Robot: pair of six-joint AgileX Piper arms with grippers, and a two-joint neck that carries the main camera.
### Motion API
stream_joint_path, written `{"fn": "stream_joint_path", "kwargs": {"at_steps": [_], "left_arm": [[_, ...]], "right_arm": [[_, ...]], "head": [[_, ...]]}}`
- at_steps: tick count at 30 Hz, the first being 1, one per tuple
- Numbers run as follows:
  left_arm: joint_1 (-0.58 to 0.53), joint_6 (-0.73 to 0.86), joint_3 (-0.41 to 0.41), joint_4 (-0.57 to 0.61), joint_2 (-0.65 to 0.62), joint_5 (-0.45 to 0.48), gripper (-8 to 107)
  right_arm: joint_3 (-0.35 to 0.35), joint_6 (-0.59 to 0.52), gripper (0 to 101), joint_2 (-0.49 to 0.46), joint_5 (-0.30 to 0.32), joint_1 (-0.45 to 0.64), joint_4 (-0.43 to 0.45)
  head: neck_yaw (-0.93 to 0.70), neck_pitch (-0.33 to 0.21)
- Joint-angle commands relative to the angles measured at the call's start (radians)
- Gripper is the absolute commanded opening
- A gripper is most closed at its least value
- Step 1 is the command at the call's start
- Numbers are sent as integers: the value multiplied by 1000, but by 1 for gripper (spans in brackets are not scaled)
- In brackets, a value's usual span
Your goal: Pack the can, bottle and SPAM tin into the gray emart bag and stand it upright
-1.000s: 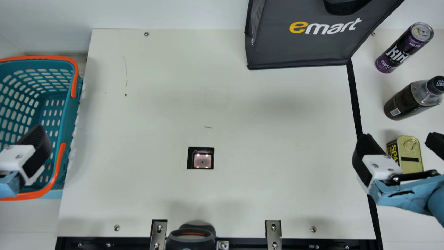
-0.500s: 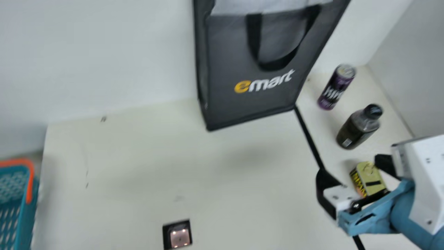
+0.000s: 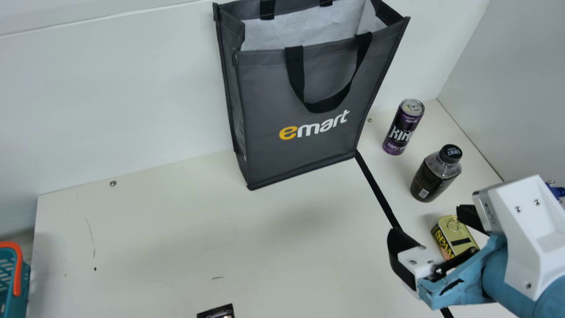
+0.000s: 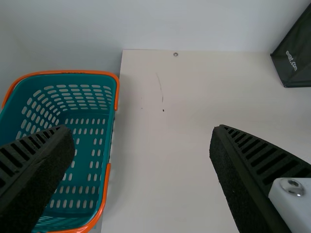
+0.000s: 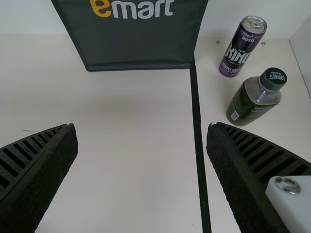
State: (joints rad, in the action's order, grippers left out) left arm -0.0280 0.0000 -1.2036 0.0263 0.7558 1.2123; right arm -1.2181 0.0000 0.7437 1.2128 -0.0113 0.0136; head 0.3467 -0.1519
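In the main view my right gripper (image 3: 430, 225) stands open at the lower right, with the SPAM tin (image 3: 454, 236) partly behind it. The open-topped gray emart bag (image 3: 304, 154) stands upright against the back wall. To its right, the purple can (image 3: 402, 128) and the dark bottle (image 3: 435, 174) both stand upright. In the right wrist view my right gripper (image 5: 142, 128) has nothing between its wide-apart fingers; the can (image 5: 241, 46) and bottle (image 5: 252, 99) are beyond. The left wrist view has my left gripper (image 4: 141, 128) open and empty, and a corner of the bag (image 4: 296, 58).
A teal basket (image 4: 111, 141) with orange handles sits at the table's left side. A black strip (image 3: 377, 187) runs along the tabletop between the bag and the right-hand items. Walls close off the back and the right side.
The camera has turned up and to the right, so the whole bag with its open top now shows, while my left gripper has left the main view. No thing has visibly moved.
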Motion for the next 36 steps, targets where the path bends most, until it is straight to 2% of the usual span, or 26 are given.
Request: {"fn": "stream_joint_path", "kwargs": {"at_steps": [1, 16, 36], "left_arm": [[0, 0, 0, 0, 0, 0, 90], [0, 0, 0, 0, 0, 0, 90], [0, 0, 0, 0, 0, 0, 90]], "right_arm": [[0, 0, 95, 0, 0, 0, 0], [-27, -22, 95, 26, -6, -25, -2], [-161, -118, 95, 144, -33, -53, -30]], "head": [[2, -23], [2, -23], [2, -23]]}}
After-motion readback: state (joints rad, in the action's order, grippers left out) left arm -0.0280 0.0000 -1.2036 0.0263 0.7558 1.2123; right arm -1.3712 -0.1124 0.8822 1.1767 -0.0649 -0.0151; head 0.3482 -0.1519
